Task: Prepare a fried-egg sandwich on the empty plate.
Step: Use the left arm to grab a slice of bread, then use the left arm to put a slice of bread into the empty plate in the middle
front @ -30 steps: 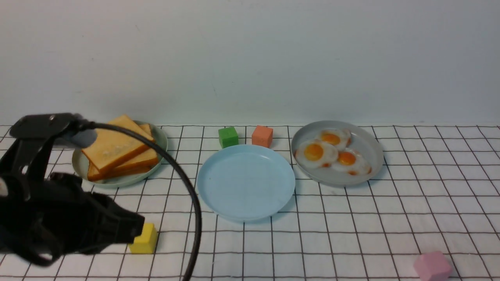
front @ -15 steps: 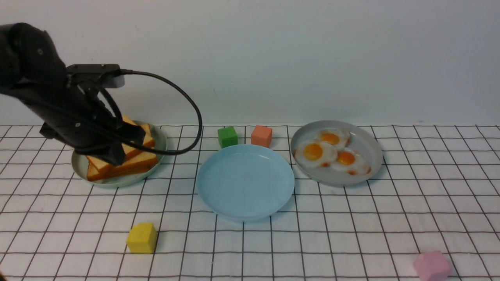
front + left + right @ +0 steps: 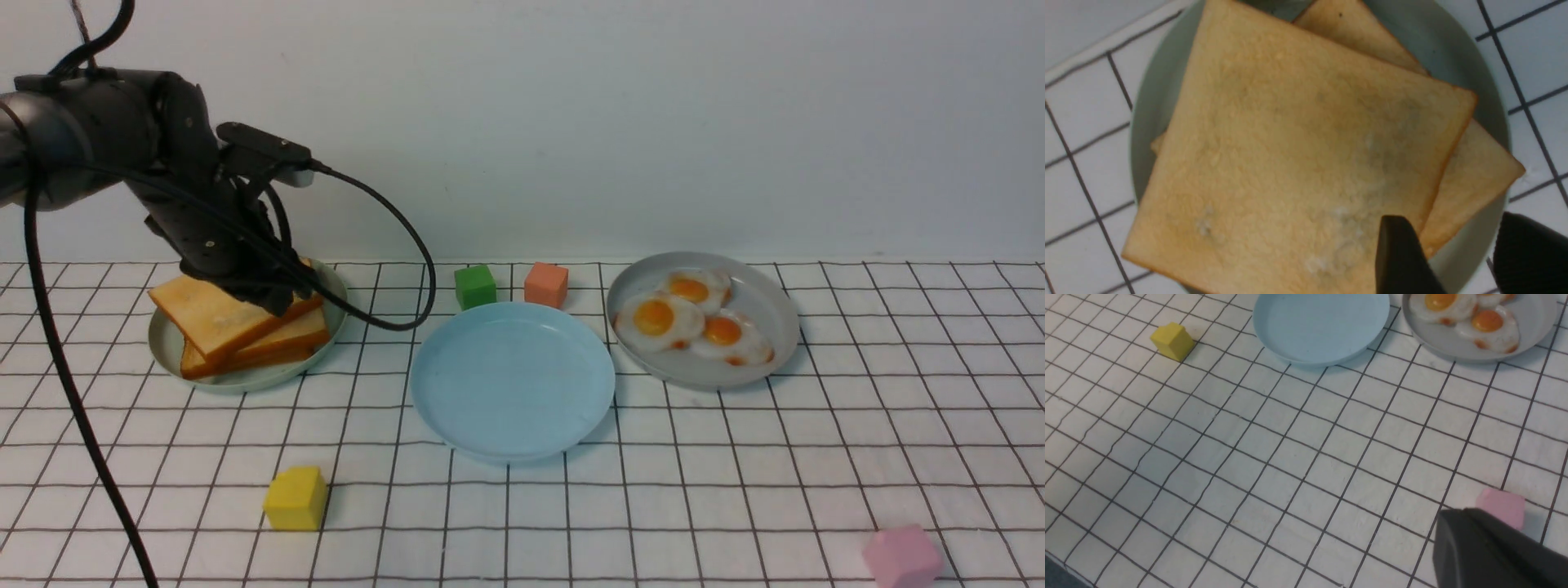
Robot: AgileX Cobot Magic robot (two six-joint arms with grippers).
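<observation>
**A:** Where does the toast lie from your left gripper?

**B:** The top toast slice (image 3: 1298,155) lies flat on the stack in the pale green plate (image 3: 1490,102), directly below your left gripper (image 3: 1457,232). The jaws stand apart and hold nothing. One finger (image 3: 1396,253) is above the slice near its corner. The other finger is outside the slice, above the plate's rim, so one edge of the slice passes between them. I cannot tell if a finger touches the bread.

**A:** Does the slice have a long axis to follow?

**B:** No, it is square. In my judgement only that edge between your fingers matters: you go down and close across it.

**A:** And the goal?

**B:** The light blue plate (image 3: 512,380) is well apart from this gripper, toward the side of your right arm, with nothing on it. The fried eggs (image 3: 657,318) in the grey plate (image 3: 775,327) lie beyond it. Your right gripper (image 3: 1457,535) is closed with nothing in it, near the pink cube (image 3: 1500,506) and far from the toast. So your left arm is clearly the nearer one.
</observation>
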